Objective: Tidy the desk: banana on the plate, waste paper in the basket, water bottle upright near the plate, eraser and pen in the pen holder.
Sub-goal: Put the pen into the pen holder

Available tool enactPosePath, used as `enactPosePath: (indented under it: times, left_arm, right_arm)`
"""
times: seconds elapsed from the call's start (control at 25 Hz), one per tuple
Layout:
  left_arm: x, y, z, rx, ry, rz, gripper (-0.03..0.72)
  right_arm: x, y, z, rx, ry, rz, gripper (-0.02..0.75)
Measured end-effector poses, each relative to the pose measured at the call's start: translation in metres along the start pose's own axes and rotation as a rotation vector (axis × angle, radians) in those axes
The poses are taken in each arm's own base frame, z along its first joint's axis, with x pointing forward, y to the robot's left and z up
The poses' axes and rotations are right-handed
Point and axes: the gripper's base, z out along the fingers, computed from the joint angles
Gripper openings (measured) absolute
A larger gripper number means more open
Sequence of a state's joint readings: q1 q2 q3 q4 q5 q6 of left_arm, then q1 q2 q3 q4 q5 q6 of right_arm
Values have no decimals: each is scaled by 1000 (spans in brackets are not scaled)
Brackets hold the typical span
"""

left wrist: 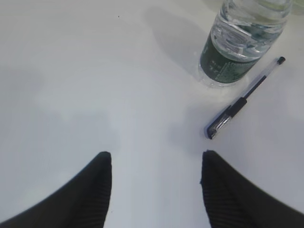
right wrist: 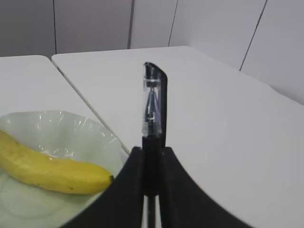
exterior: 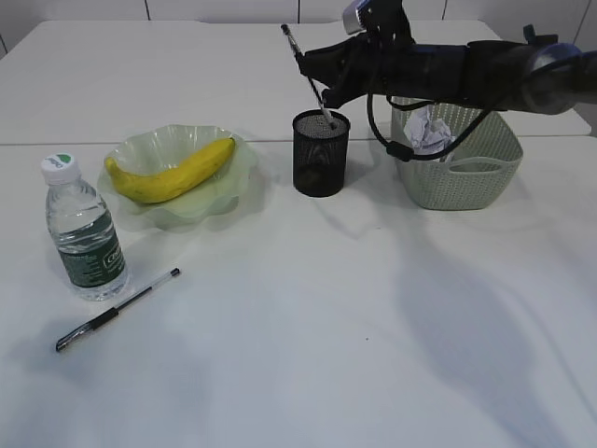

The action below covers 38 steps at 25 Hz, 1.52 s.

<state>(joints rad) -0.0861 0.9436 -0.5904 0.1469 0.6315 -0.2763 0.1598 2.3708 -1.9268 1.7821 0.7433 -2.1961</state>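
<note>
Right gripper (exterior: 328, 86) pinches a pen (exterior: 306, 73) over the mesh pen holder (exterior: 321, 153), its tip visible in the holder's mouth.
Pen leans cap-end up-left. A second pen (exterior: 117, 310) lies diagonally beside the upright water bottle (exterior: 84, 231); left gripper (left wrist: 156, 183) hovers half-open, empty.

Pretty bright, even overhead light, soft shadows on the table (exterior: 308, 355); left wrist view slightly washed out, close-ups blurry.

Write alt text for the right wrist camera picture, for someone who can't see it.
The right gripper is shut on a capped pen, which stands upright between its two black fingers. Behind to the left, a yellow banana lies on a pale green plate on the white table.
</note>
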Motion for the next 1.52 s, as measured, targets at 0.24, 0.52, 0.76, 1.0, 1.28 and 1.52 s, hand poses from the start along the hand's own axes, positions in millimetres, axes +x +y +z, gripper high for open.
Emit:
enactPosePath:
  times: [0.24, 0.52, 0.76, 1.0, 1.28, 1.52]
  left_arm:
    - [0, 0, 0, 0, 0, 0, 425]
    - [0, 0, 0, 0, 0, 0, 425]
    - [0, 0, 0, 1, 0, -2, 424]
    - [0, 0, 0, 3, 1, -4, 424]
    - [0, 0, 0, 3, 1, -4, 424]
    - [0, 0, 0, 3, 1, -4, 404]
  right_arm:
    - [12, 1, 3, -6, 16, -3, 31]
    - [13, 1, 3, -3, 19, -8, 31]
    - [13, 1, 3, 4, 25, -9, 31]
    - [14, 0, 3, 8, 27, -9, 43]
    - [14, -1, 3, 23, 37, 9, 211]
    - [15, -2, 3, 28, 39, 23, 248]
